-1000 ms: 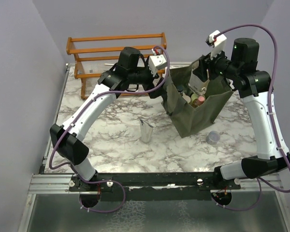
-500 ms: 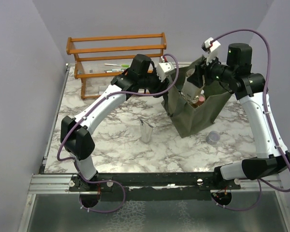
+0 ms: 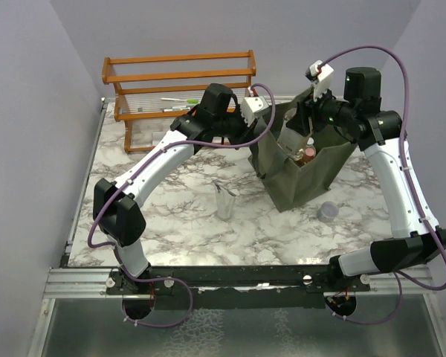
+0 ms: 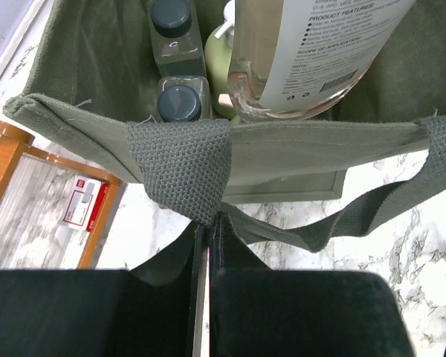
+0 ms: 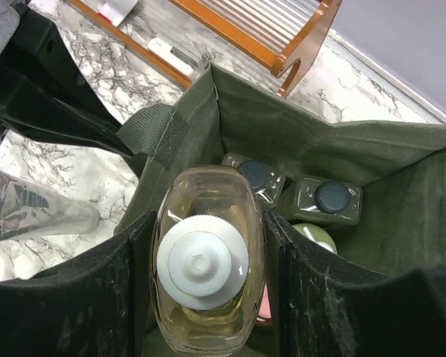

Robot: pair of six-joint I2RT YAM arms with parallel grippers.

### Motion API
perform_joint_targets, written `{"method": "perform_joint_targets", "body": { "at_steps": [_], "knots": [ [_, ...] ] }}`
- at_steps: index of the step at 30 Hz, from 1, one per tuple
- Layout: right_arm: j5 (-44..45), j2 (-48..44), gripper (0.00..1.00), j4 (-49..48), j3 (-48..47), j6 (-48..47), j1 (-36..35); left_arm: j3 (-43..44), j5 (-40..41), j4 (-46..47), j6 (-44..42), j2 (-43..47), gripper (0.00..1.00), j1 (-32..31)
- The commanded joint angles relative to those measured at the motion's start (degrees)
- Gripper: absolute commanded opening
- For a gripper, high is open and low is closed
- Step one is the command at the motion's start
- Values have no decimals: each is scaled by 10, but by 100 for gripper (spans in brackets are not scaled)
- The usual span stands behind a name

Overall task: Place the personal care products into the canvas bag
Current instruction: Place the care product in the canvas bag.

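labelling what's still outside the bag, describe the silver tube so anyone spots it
Find the boxy dark olive-green canvas bag on the marble-patterned table. Just left of it stands a shiny silver metallic tube. Unlike the small round lavender jar on the bag's right, it is tall and mirror-bright.

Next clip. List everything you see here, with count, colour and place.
bag: 1, olive green, right half of table, open
clear bottle: 1, white cap, in the bag's mouth
black-capped bottles: 2, pale, inside bag
green bottle: 1, pale green, inside bag
tube: 1, silver, on table left of bag
jar: 1, lavender, on table, near-right of bag
rack: 1, orange wood, far left of table
pens: 2, green and pink, on rack
table: 1, white marble, under everything
left tool: 1, black, shut on bag's strap
right tool: 1, black, shut on clear bottle
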State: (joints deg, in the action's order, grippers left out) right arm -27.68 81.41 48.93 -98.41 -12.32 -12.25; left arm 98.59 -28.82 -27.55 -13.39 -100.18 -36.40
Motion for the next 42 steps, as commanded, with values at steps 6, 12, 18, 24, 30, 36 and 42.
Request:
{"method": "perform_joint_targets", "body": {
  "at_steps": [6, 12, 18, 24, 30, 36, 42],
  "knots": [
    [30, -4, 1, -41, -114, -24, 8, 41, 26, -14, -2, 13, 0, -3],
    [65, -2, 1, -28, -151, -23, 19, 71, 16, -37, -28, 12, 37, -3],
    [92, -8, 1, -23, -162, -24, 38, 129, 4, -79, -60, 20, 73, -5],
    [91, -17, 1, -24, -142, -20, 60, 174, -30, -129, -101, 11, 75, -48],
    [80, -24, 1, -10, -129, -22, 76, 210, -40, -153, -104, -17, 75, -115],
    [74, -50, 1, 0, -102, -32, 83, 220, 5, -130, -69, -46, 75, -181],
    [47, -72, 1, 15, -83, -29, 103, 218, 60, -87, -55, -77, 75, -209]
  ]
}}
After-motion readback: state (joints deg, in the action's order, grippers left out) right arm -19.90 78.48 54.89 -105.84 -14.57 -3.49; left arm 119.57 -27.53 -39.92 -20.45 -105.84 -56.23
